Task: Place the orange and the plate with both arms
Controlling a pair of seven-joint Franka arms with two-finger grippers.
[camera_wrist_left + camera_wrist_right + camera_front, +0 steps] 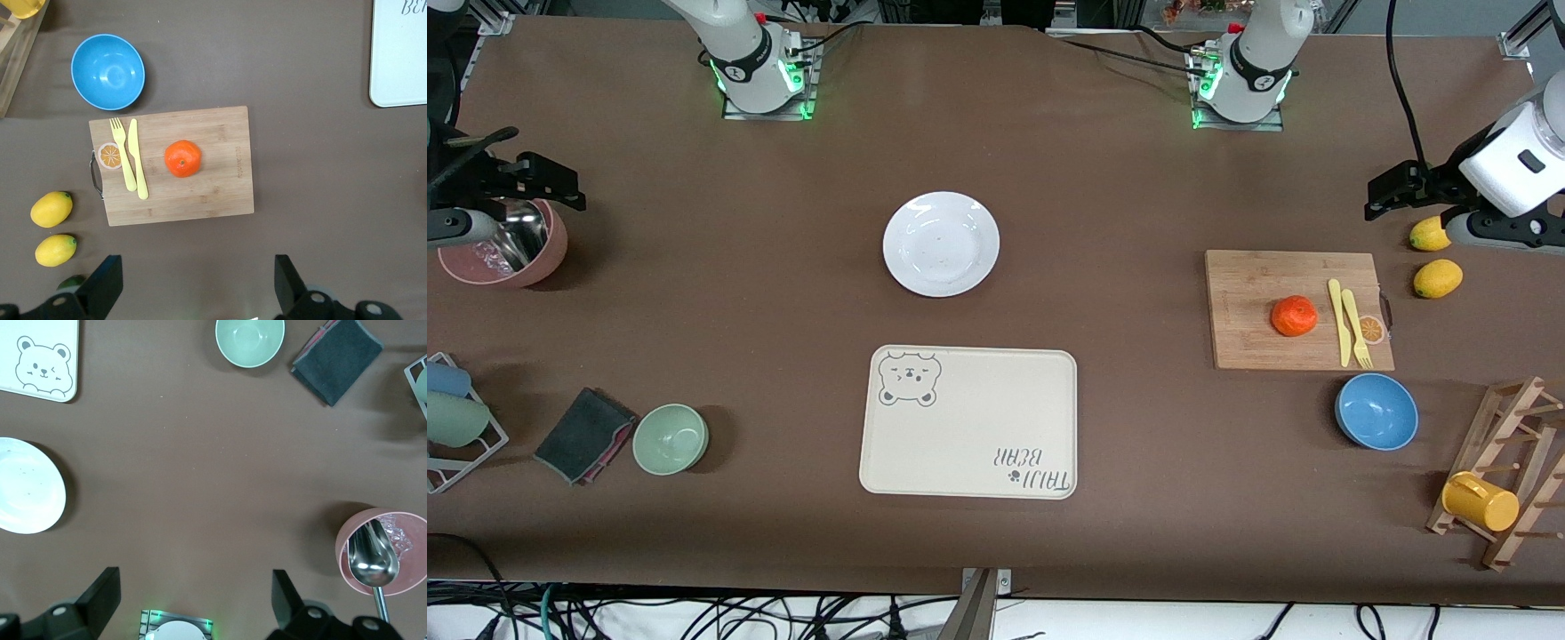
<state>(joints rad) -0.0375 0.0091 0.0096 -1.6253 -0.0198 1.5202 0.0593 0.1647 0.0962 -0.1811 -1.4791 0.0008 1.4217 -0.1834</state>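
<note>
The orange (1294, 316) sits on a wooden cutting board (1254, 293) toward the left arm's end of the table; it also shows in the left wrist view (183, 159). The white plate (941, 243) lies mid-table, empty, and its edge shows in the right wrist view (27, 495). My left gripper (1387, 191) is open and empty, up in the air beside the lemons (197, 287). My right gripper (560, 182) is open and empty, up over the pink bowl at the right arm's end (193, 600).
A cream bear tray (969, 422) lies nearer the front camera than the plate. A yellow knife and fork (1347, 320) lie on the board. Around stand two lemons (1438, 278), a blue bowl (1376, 412), a green bowl (670, 438), a pink bowl (507, 244) with a ladle, a folded cloth (583, 434) and a mug rack (1503, 471).
</note>
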